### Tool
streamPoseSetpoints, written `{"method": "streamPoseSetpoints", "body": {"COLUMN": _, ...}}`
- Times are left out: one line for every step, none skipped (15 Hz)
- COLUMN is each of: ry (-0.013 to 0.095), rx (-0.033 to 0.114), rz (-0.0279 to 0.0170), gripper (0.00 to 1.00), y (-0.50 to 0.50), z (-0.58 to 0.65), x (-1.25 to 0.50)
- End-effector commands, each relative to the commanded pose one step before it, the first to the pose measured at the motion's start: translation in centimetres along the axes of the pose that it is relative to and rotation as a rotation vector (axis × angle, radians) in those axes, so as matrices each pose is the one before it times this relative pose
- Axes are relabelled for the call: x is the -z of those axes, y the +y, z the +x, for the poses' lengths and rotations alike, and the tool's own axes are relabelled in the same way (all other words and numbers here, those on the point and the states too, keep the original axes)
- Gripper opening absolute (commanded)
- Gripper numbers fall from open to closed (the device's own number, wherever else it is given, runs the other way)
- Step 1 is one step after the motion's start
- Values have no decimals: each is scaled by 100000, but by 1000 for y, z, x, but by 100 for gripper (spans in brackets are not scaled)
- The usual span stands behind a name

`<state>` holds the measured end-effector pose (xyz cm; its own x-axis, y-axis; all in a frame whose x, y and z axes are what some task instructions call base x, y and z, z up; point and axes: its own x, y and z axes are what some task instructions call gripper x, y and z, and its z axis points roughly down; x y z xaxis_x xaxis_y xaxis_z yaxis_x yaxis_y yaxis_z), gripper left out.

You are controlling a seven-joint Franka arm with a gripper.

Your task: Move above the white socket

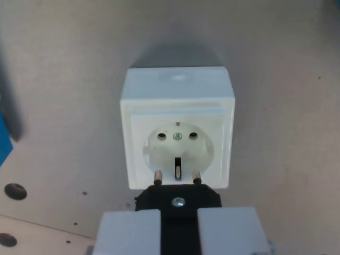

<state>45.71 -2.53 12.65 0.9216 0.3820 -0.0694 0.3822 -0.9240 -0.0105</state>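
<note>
Clearly the white socket [178, 133] sits near the middle of the wrist view, a square box standing on a pale board [281, 159] with its round recess facing the camera; two pin holes, a small centre screw and a metal earth clip show inside that recess. At the bottom edge the gripper [178, 228] comes into view as two pale fingers [130, 231] clamped together on a black plug [178, 199], whose two metal pins [158, 176] point up toward the socket and end just below the recess, overlapping the socket's lower rim in this view. Whether the pins touch the face or hang above it cannot be told from this angle. As a judgement, the socket looks like hard moulded plastic: stiff, light, smooth and somewhat slippery, and probably fixed to the board, so it should not give way or slide under a light approach. It is not a thing to be gripped here; if it had to be held, the flat outer side walls would be the sensible place, never the thin rim of the recess or the earth clip, which could bend or chip. The plug seems rigid too, and its pins could scrape the glossy face if brought down off-centre. On the wrist view's left a blue object [4, 139] shows at the edge, and two dark holes [15, 191] mark the board.
</note>
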Motion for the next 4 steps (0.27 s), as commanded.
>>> {"method": "streamPoseSetpoints", "body": {"ry": 10207, "rx": 2643, "rz": -3190, "gripper": 0, "y": 231, "z": -770, "x": -1171}}
{"method": "streamPoseSetpoints", "body": {"ry": 136, "rx": -124, "rz": -39, "gripper": 0, "y": -36, "z": -88, "x": -216}}
{"method": "streamPoseSetpoints", "body": {"ry": -149, "rx": -120, "rz": 61, "gripper": 0, "y": -41, "z": -81, "x": -167}}
{"method": "streamPoseSetpoints", "body": {"ry": 34, "rx": -122, "rz": 1, "gripper": 0, "y": -41, "z": -72, "x": -125}}
